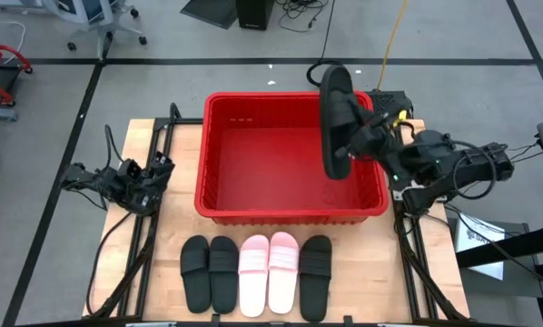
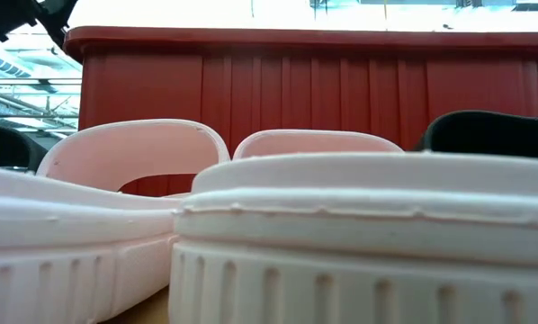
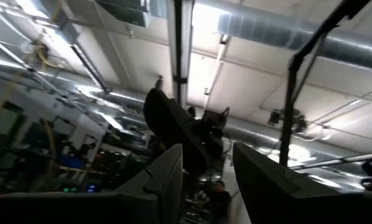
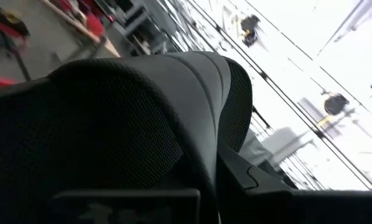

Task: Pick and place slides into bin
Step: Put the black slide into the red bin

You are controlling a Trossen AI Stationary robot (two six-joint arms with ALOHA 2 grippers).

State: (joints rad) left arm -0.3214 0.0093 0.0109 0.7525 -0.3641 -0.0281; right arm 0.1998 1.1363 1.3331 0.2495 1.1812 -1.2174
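The red bin (image 1: pixel 262 163) stands mid-table; its wall fills the low view (image 2: pixel 305 90). My right gripper (image 1: pixel 362 129) is shut on a black slide (image 1: pixel 333 118), held above the bin's right part. Five slides lie in a row on the table at the near edge, soles down: two black (image 1: pixel 209 271), two pink (image 1: pixel 268 272) and one black (image 1: pixel 315 275). The pink ones fill the low view (image 2: pixel 341 234). My left gripper (image 3: pixel 208 180) is open and empty at the table's left side (image 1: pixel 158 173). My right gripper holds the black slide at its wide strap (image 4: pixel 142 124), about midway along the slide. The strap fills the wrist view and hides the left finger. The gripper comes at it about level from the table's right side. The slide is lifted clear above the bin, turned on its edge, its length running far to near.
The bin's rim (image 1: pixel 290 215) stands just beyond the row of slides. Metal frames (image 1: pixel 153 136) run along the table's left and right sides. Cables and the right arm's body (image 1: pixel 453 168) lie at the right of the bin.
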